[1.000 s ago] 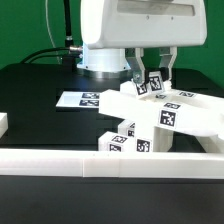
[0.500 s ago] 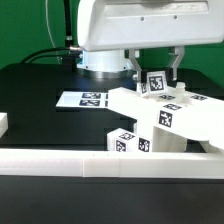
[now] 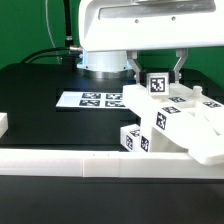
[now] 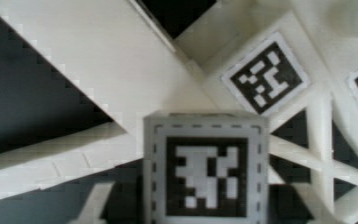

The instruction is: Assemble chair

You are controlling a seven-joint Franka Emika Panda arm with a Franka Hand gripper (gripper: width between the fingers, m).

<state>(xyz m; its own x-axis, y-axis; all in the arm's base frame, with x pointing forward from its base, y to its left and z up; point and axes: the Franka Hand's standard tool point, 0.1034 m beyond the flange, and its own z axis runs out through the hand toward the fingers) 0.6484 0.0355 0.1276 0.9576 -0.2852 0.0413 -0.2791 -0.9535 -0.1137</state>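
The chair (image 3: 175, 128) is a cluster of joined white tagged slabs and bars, lying tilted near the front wall at the exterior view's right. A square-ended tagged post (image 3: 157, 83) rises from it. My gripper (image 3: 158, 72) comes down from above, its dark fingers (image 3: 136, 70) on either side of that post, shut on it. In the wrist view the post's tagged end (image 4: 202, 165) fills the middle, with crossing white bars (image 4: 87, 60) and another tagged face (image 4: 265, 75) behind it. My fingertips are visible in the wrist view.
The marker board (image 3: 92, 99) lies flat on the black table to the exterior view's left of the chair. A long low white border wall (image 3: 80, 163) runs along the front. A small white block (image 3: 3, 124) sits at the left edge.
My gripper has turned with the post. The joined chair parts have turned the same way, still reaching the right edge.
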